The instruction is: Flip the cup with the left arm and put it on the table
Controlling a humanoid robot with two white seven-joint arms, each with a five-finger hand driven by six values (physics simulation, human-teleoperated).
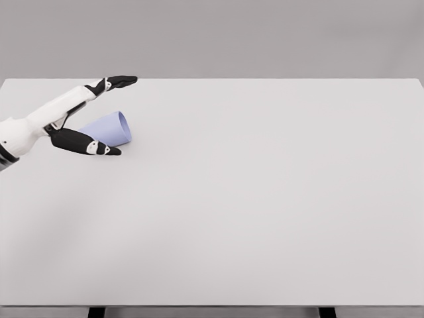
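Cup (109,130) sideways, mouth rightward, axis left-right

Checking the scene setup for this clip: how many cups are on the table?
1. A single pale blue cup lies on its side near the table's far left, between the open left hand's fingers and thumb. None seems hidden.

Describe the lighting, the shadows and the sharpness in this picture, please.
Head view: light is soft and even, without glare on the table; only a faint shadow lies under the left hand and the cup; everything is sharp, and the table edges look straight.
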